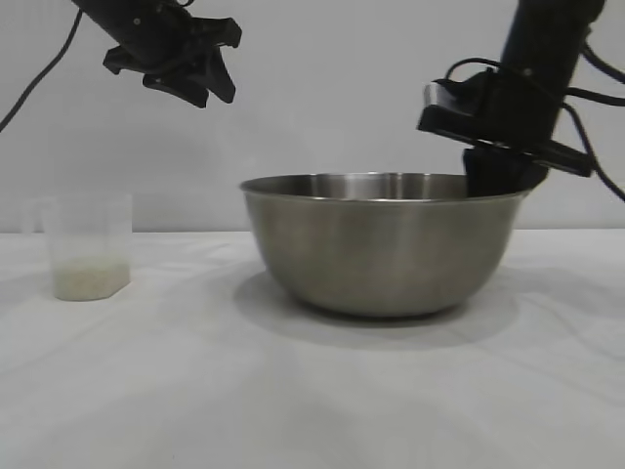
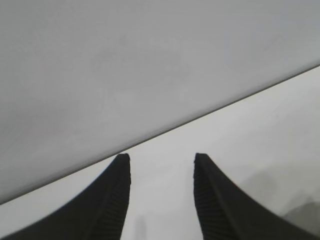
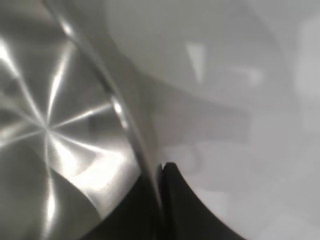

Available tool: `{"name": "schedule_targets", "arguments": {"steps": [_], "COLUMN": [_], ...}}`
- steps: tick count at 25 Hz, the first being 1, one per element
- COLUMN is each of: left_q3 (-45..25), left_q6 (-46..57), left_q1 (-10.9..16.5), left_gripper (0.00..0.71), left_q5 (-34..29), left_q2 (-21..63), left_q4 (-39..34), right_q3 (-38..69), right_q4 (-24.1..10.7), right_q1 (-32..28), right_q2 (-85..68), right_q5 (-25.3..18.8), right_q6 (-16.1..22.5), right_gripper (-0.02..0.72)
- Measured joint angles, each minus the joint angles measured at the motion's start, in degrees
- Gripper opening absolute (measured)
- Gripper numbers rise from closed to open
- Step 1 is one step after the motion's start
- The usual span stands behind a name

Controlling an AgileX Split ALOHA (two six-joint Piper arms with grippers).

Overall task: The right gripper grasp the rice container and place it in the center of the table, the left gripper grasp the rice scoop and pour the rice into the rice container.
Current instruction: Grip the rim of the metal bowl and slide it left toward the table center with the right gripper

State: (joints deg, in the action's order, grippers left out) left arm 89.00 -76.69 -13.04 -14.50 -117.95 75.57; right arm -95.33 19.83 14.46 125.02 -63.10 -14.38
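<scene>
The rice container [image 1: 381, 244], a large steel bowl, stands on the white table [image 1: 312, 391] near the middle. My right gripper [image 1: 503, 176] is shut on its right rim, one finger inside and one outside; the wrist view shows the rim [image 3: 120, 110] pinched between the fingers at my gripper [image 3: 161, 167]. The rice scoop [image 1: 88, 244], a frosted plastic cup with rice [image 1: 91, 278] in its bottom, stands at the far left. My left gripper [image 1: 210, 83] hangs open and empty, high above the table between scoop and bowl; its wrist view [image 2: 161, 160] shows table, wall and a bit of the bowl.
A plain grey wall runs behind the table. Black cables trail from both arms. Bare table lies in front of the bowl and between bowl and scoop.
</scene>
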Motion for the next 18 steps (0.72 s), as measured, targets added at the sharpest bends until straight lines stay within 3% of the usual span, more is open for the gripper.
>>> {"name": "schedule_targets", "arguments": {"steps": [4, 6, 10, 12, 15, 18], "left_q3": [0.0, 0.0, 0.0, 0.0, 0.0, 0.0], "left_q6": [0.0, 0.0, 0.0, 0.0, 0.0, 0.0], "left_q1": [0.0, 0.0, 0.0, 0.0, 0.0, 0.0], "left_gripper": [0.245, 0.245, 0.245, 0.245, 0.245, 0.245], "left_q5": [0.0, 0.0, 0.0, 0.0, 0.0, 0.0], "left_q2": [0.0, 0.0, 0.0, 0.0, 0.0, 0.0], "left_q4": [0.0, 0.0, 0.0, 0.0, 0.0, 0.0], "right_q3": [0.0, 0.0, -2.13, -4.39, -8.01, -9.64], "right_q4": [0.32, 0.41, 0.55, 0.55, -0.09, -1.12], "right_q1": [0.85, 0.85, 0.85, 0.85, 0.85, 0.85], "right_q2": [0.0, 0.0, 0.0, 0.0, 0.0, 0.0], "right_q5": [0.49, 0.71, -0.18, -1.87, -5.53, -6.19], "right_q6": [0.0, 0.0, -0.52, -0.76, -1.62, -1.74], "right_gripper": [0.0, 0.106, 0.428, 0.527, 0.528, 0.528]}}
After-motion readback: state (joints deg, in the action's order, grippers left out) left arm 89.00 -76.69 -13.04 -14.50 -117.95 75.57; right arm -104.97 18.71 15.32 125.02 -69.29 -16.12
